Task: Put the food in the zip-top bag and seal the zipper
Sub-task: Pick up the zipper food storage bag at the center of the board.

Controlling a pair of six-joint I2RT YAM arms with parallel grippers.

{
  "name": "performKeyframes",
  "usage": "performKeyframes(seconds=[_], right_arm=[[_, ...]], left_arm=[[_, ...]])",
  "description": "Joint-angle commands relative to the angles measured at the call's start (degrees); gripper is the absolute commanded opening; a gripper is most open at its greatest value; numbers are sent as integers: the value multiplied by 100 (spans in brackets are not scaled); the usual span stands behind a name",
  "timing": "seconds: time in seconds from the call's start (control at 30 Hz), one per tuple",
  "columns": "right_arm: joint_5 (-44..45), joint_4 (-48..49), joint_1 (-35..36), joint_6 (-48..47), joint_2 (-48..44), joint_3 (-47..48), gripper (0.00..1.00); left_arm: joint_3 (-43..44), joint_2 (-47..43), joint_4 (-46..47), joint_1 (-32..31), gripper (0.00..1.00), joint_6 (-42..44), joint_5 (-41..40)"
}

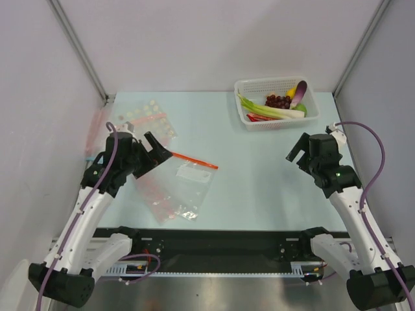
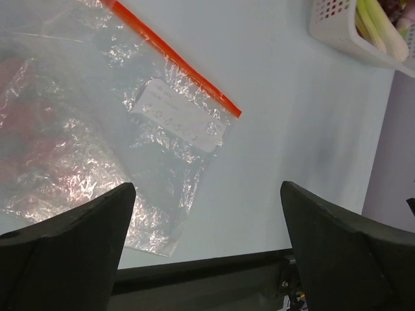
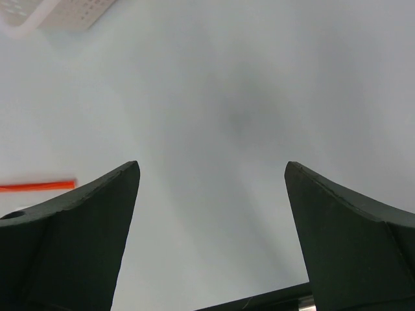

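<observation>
Start of task: left gripper (image 1: 157, 148) and right gripper (image 1: 297, 150) wide apart, empty; next I'd reach left for zipper end of clear bag.

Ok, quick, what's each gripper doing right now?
Left gripper: open, holding nothing.
Right gripper: open, holding nothing.

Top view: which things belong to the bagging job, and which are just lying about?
Job: scallion, grapes, clear bag, its zipper.
Lying about: basket, dotted bags, yellow fruit, lime.
</observation>
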Motion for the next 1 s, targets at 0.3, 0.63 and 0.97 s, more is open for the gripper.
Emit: performKeyframes(seconds=[0.3,0.63,0.97], right_arm=[[30,82,25,-266,-264,205,100],[-110,178,60,-380,-159,258,100],[-146,258,78,-310,-35,381,100]], left_arm=[[492,1250,-613,-334,100,-1628,-998],[1388,2876,-876,-967,94,-2359,-1475],[2388,4749,-964,-1169,94,-2870,-1641]])
